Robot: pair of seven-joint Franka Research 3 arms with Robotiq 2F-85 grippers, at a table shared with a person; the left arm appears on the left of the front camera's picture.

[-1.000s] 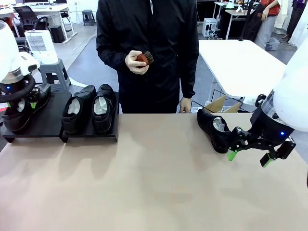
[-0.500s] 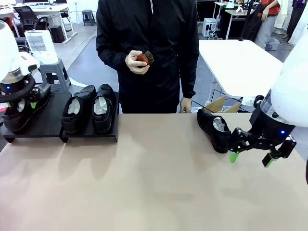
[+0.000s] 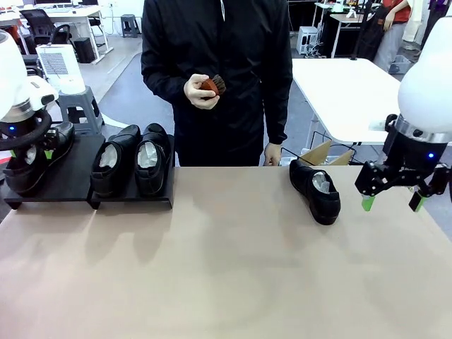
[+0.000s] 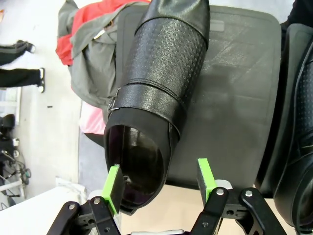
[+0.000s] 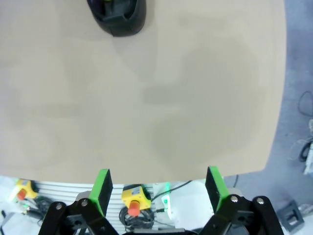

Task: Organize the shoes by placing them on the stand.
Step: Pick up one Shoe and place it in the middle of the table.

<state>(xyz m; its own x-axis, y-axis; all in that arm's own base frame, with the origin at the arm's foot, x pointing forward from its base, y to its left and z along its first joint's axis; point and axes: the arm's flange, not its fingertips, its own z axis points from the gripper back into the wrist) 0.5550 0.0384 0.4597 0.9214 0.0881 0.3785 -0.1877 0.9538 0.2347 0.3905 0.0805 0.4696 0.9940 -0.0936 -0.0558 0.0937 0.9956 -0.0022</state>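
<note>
The left gripper point(image 4: 159, 183) straddled a glossy black leather shoe point(image 4: 154, 93) on the matte-black stand point(image 4: 234, 98), one pad touching; the right gripper point(image 3: 390, 203) hung wide open above the bench point(image 3: 226, 268).

place: lab | cues: white worktables point(image 3: 353, 92), office chair point(image 3: 39, 25), robot arms

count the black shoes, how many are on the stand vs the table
4 shoes. Three on the stand: one at its left end between the left arm's fingers, and a pair side by side. The fourth lies on the table.
</note>
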